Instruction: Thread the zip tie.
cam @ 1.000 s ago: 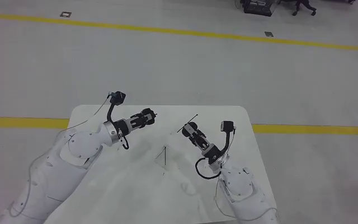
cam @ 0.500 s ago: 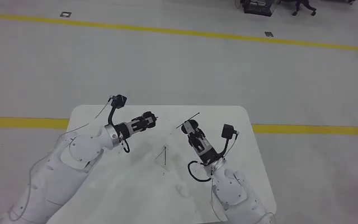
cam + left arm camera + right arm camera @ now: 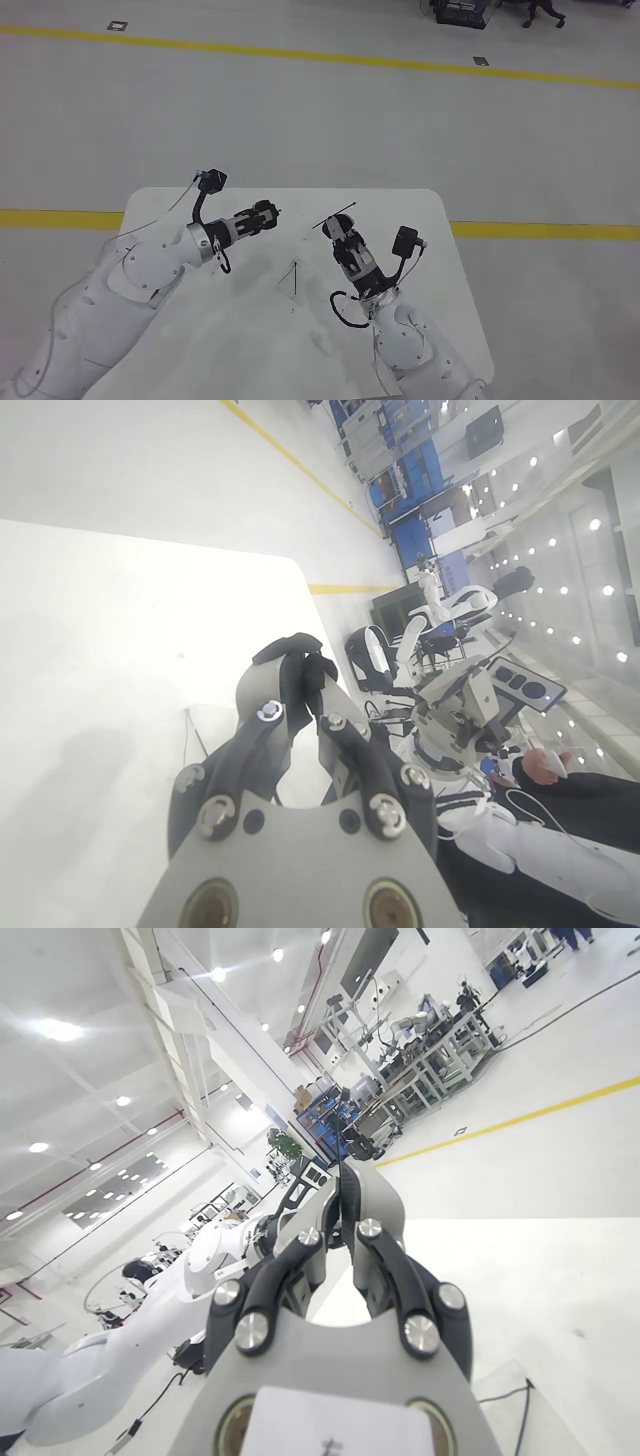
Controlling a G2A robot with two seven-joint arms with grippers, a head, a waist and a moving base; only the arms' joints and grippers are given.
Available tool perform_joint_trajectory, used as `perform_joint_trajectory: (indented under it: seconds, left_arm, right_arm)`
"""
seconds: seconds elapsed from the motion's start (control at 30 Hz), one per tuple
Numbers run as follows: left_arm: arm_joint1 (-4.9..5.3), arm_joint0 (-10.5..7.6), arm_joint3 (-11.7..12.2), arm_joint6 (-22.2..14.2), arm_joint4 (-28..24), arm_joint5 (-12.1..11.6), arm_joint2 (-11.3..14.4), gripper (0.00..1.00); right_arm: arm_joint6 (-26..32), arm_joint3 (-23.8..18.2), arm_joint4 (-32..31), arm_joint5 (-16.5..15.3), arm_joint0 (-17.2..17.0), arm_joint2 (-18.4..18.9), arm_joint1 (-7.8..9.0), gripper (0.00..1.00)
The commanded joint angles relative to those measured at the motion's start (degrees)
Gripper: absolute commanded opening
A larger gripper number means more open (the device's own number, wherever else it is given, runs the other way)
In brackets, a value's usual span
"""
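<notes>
Zip tie number 1 is a thin black strip that I see pinched in the right gripper, above the white table and a little right of its middle. From the top view the strip sticks out of the fingertips and slants away from the robot toward the table's far right corner. On the right wrist view the same zip tie rises straight out from between the pads of the right gripper, whose fingers are clamped flat against it on both sides. The left gripper hangs above the far left part of the table, pointing toward the right one, well apart from it. On my left wrist view the left gripper has its 2 dark-padded fingers pressed together; whether anything is caught between them I cannot tell. A second zip tie lies on the table between the 2 arms, nearer the robot than either gripper and touching neither.
</notes>
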Motion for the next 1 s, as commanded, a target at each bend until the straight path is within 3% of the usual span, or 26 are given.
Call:
perform_joint_trajectory:
  seconds: [0.0,0.2,0.4,0.67,0.97]
  left_arm:
    - [-0.04,0.34,0.23,0.73,-0.27,0.25,0.17,0.0]
    - [0.0,0.91,0.54,0.24,-3.62,1.0,-0.42,0.0]
    - [0.32,1.48,-0.44,-2.06,-4.0,0.32,-0.75,0.0]
    - [0.48,1.61,-1.03,-2.69,-3.04,0.43,-0.1,0.0]
    - [0.48,1.64,-1.03,-2.43,-2.94,0.46,-0.05,0.0]
  right_arm:
    - [-0.75,0.53,-1.66,0.56,0.07,0.24,-0.07,0.0]
    - [-8.19,3.96,-11.58,-0.06,0.68,-1.42,-0.41,0.0]
    - [-15.0,7.53,-16.3,-0.06,2.49,-4.09,-0.47,0.0]
    - [-20.76,12.42,-20.04,-0.06,6.96,-8.37,-0.6,0.0]
    - [-21.09,12.65,-20.19,-0.06,7.14,-8.56,-0.61,0.0]
